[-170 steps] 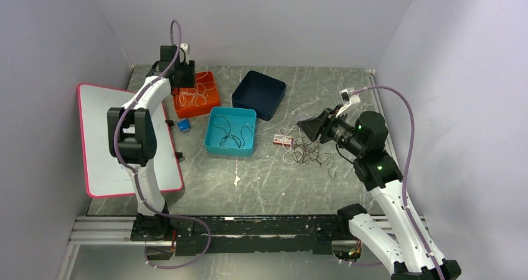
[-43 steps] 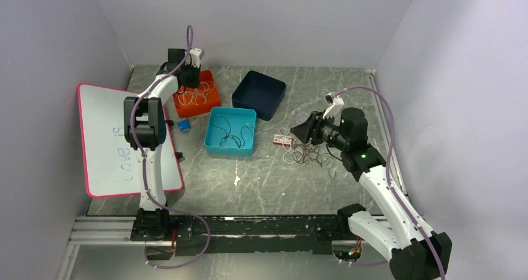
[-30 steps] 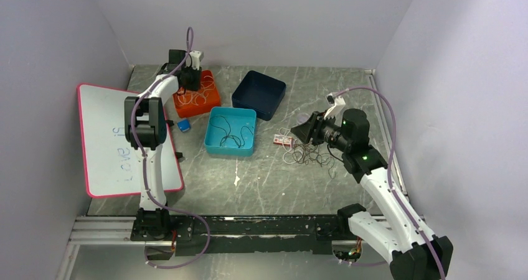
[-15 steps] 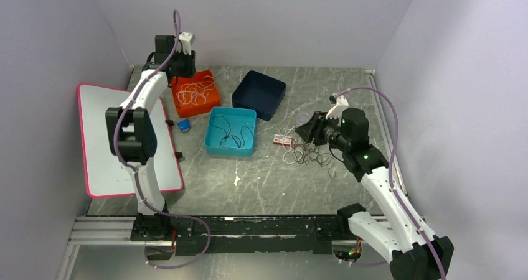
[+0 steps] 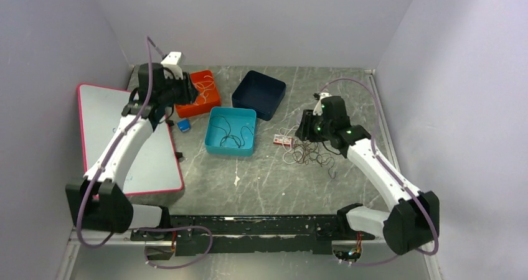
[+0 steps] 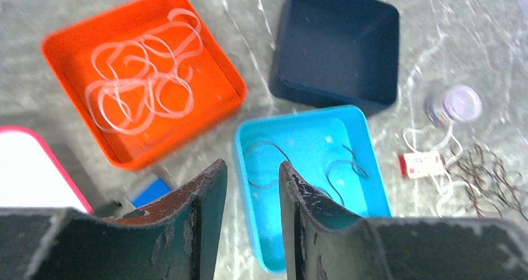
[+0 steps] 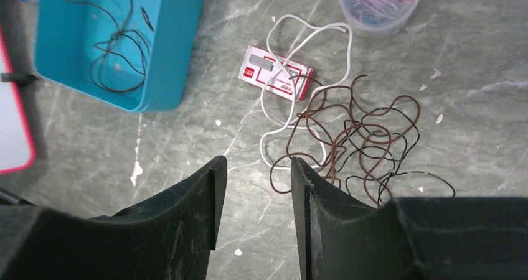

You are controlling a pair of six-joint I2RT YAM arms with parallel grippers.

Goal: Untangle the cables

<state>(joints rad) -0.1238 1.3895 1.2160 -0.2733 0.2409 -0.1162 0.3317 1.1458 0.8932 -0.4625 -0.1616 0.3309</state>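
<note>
Cables in a knot on the desk (image 5: 261, 180): brown and black cables (image 7: 364, 140) snarled together, a white cable (image 7: 292, 62) looping off them past a small red-and-white tag (image 7: 276, 72). Right hand (image 7: 252, 186) hangs well above the snarl, jaws slightly apart, gripping nothing. Left hand (image 6: 249, 196), jaws also slightly apart and empty, hovers over the orange bin (image 6: 81, 40) and teal bin (image 6: 373, 168). These strands look thin, limp and very light, so they'll snag and drag along. Best hold, I'd say: one outer loop, pinched away from the dense middle.
</note>
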